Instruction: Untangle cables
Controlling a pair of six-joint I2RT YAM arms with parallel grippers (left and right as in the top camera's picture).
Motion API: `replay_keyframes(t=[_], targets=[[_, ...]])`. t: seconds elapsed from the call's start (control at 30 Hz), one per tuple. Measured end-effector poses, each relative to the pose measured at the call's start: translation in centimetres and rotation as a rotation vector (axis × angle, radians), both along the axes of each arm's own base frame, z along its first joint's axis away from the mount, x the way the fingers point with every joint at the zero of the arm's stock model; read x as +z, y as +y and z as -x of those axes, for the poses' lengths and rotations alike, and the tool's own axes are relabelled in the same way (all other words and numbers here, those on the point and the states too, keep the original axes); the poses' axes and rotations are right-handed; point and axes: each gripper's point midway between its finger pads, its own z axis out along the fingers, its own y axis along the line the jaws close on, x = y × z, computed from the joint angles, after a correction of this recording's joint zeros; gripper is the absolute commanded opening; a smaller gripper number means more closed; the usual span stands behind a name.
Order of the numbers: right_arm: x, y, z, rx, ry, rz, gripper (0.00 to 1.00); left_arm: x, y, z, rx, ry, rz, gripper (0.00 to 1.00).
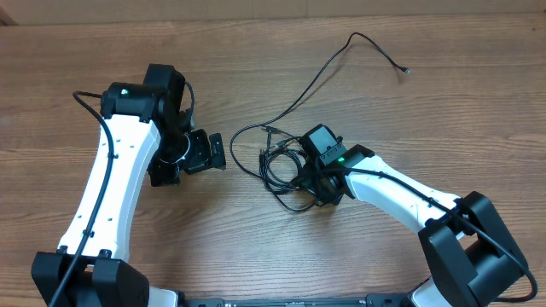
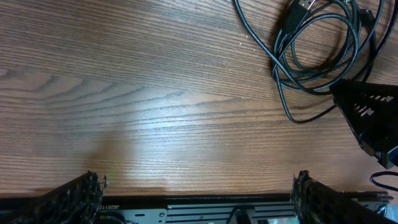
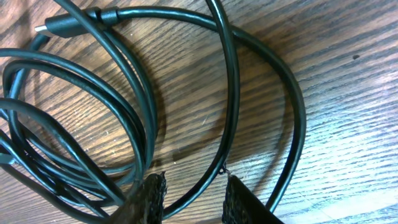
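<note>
The cables [image 1: 277, 162] lie as a tangle of thin black loops at the table's middle, and one long strand [image 1: 341, 55] runs off to the far right. My right gripper [image 1: 314, 192] is down on the tangle's right side. In the right wrist view its fingers [image 3: 149, 190] straddle one strand of the cables [image 3: 211, 180], with gaps still showing on both sides of it, so the gripper [image 3: 193, 183] is open. A plug end [image 3: 62, 25] lies at the top left. My left gripper [image 1: 205, 152] hovers left of the tangle. It [image 2: 198, 180] is wide open over bare wood, with the cables [image 2: 317, 56] at the upper right.
The table [image 1: 256, 51] is brown wood grain. In the left wrist view my right gripper [image 2: 367, 118] shows at the right edge beside the loops. The arms' bases [image 1: 478, 247] stand along the near edge.
</note>
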Motion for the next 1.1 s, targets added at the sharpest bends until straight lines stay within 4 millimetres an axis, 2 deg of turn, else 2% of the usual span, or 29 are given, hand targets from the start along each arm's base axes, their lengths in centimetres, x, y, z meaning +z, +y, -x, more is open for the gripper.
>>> replay_keyframes(t=[0.53,0.6,0.63,0.83,1.1], targets=[[-0.35,-0.19,-0.30,-0.004,-0.017,0.011,0.32,0.00,0.00,-0.02,0.000,-0.001,0.000,1.00],[-0.40,-0.19,-0.30,-0.005,-0.016,0.011,0.29,0.00,0.00,-0.04,0.000,-0.002,0.000,0.99],[-0.40,-0.16,-0.32,-0.004,-0.017,0.011,0.23,0.00,0.00,-0.05,0.000,-0.002,0.000,1.00],[-0.39,-0.13,-0.39,-0.006,-0.020,0.009,0.04,-0.01,0.00,-0.09,0.000,-0.004,0.000,0.99],[-0.18,-0.16,-0.27,-0.005,-0.007,0.009,0.04,-0.02,-0.01,-0.10,0.000,-0.004,0.000,1.00]])
